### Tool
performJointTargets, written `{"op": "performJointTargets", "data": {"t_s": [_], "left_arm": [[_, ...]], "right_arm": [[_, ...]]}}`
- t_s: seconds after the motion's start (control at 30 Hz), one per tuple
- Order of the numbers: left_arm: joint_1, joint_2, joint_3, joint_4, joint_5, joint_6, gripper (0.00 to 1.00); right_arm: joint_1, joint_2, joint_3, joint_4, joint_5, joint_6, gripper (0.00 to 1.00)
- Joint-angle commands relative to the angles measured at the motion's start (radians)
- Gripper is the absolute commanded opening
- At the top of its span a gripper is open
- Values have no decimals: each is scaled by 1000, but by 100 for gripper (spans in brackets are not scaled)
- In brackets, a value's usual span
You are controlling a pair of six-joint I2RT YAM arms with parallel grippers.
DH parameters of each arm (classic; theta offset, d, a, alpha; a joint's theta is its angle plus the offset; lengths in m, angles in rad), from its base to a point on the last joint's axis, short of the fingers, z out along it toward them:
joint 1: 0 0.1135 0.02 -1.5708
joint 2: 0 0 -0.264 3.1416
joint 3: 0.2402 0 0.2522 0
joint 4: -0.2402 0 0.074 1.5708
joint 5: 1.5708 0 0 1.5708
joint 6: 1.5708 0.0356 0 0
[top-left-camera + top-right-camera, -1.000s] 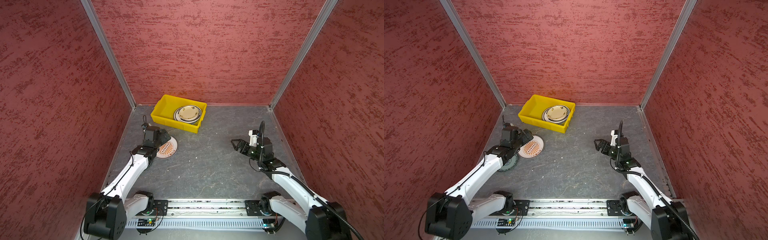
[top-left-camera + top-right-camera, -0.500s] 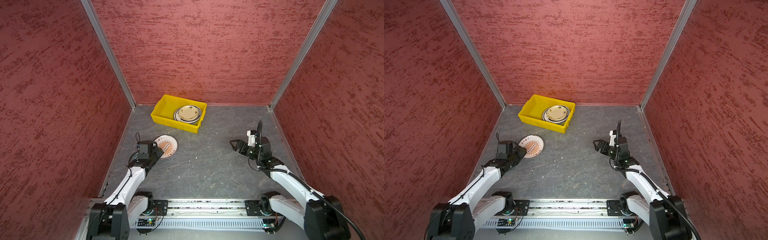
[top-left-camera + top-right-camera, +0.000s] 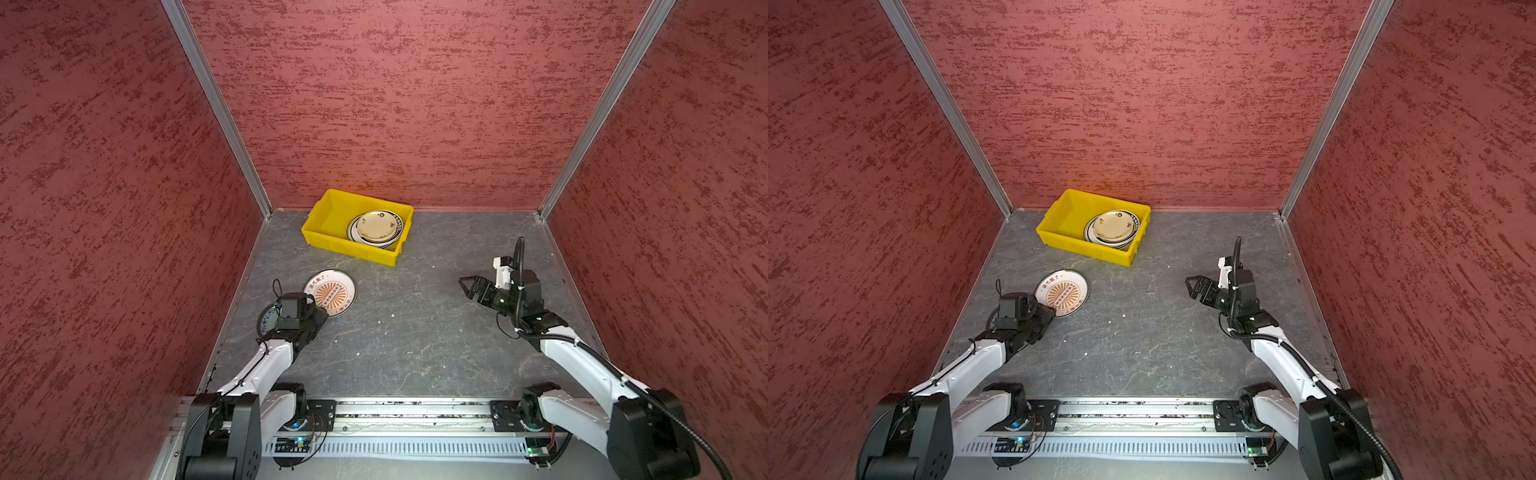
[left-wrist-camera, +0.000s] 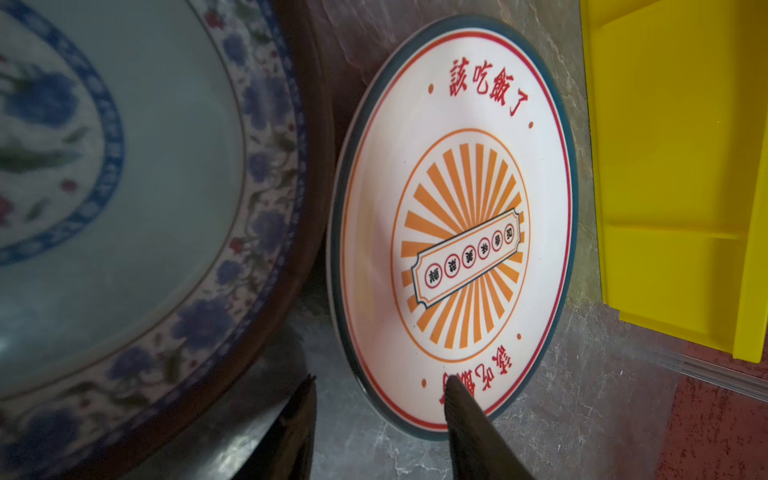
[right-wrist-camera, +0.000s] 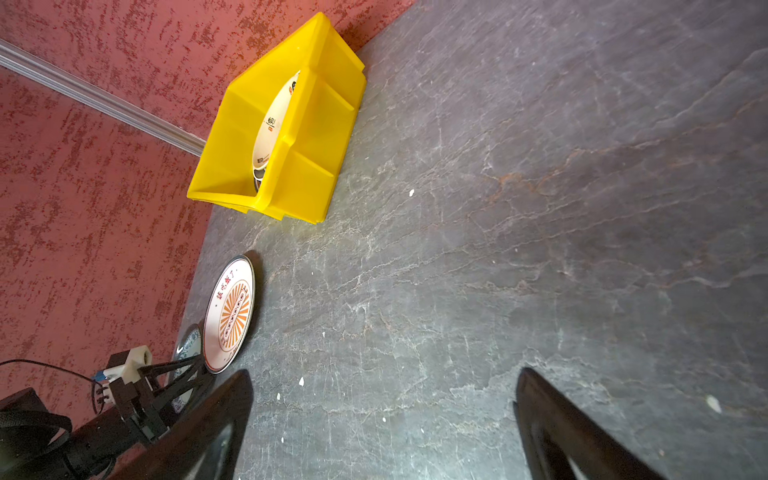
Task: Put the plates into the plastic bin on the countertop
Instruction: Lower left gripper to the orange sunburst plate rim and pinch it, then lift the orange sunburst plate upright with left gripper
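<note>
A white plate with an orange sunburst and red characters (image 3: 330, 293) (image 4: 453, 224) lies flat on the dark countertop (image 3: 415, 332). A blue-patterned plate (image 4: 124, 187) (image 3: 266, 320) sits beside it, partly hidden under my left arm. My left gripper (image 3: 321, 311) (image 4: 381, 378) is low at the sunburst plate's near edge. Its jaws are apart: one finger lies over the rim, the other over the counter between the two plates. The yellow plastic bin (image 3: 353, 249) (image 5: 307, 166) stands at the back and holds a stack of plates (image 3: 378, 226). My right gripper (image 3: 467, 286) (image 5: 385, 372) hovers open and empty over bare counter.
Textured red walls with aluminium corner posts close in the left, back and right sides. The blue-patterned plate lies close to the left wall. An aluminium rail (image 3: 415, 415) carrying both arm bases runs along the front edge. Small white specks (image 5: 411, 192) dot the counter.
My left arm has drawn back from above the plates and dropped to the sunburst plate's near rim, and its jaws have narrowed. The right arm has barely moved.
</note>
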Motion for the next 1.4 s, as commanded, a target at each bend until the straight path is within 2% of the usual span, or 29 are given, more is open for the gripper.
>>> {"op": "performJointTargets", "data": {"t_s": [0.0, 0.03, 0.37, 0.63, 0.83, 0.93, 1.17, 1.27, 1.37], "left_arm": [[11, 27, -21, 93, 15, -20, 45], [14, 36, -30, 114, 17, -27, 42], [16, 97, -75, 203, -19, -46, 32], [16, 146, -103, 282, -36, -67, 30], [14, 200, -104, 343, -6, -72, 17], [15, 206, -100, 345, -7, -71, 12], [14, 203, -97, 346, 0, -58, 8], [15, 197, -95, 346, 14, -57, 0], [10, 174, -97, 343, 35, -61, 0]], "right_arm": [[-1, -3, 27, 1, 1, -9, 99], [-2, 0, 27, 1, 1, -4, 99], [-1, 10, 28, 0, 1, 2, 99], [-1, 34, 34, 1, -7, 10, 99], [-1, 52, 48, -2, -13, 38, 99], [-2, 55, 47, 9, -21, 52, 99], [-1, 57, 50, 23, -28, 72, 99], [-2, 64, 53, 28, -34, 80, 99], [-1, 80, 56, 56, -77, 105, 99]]}}
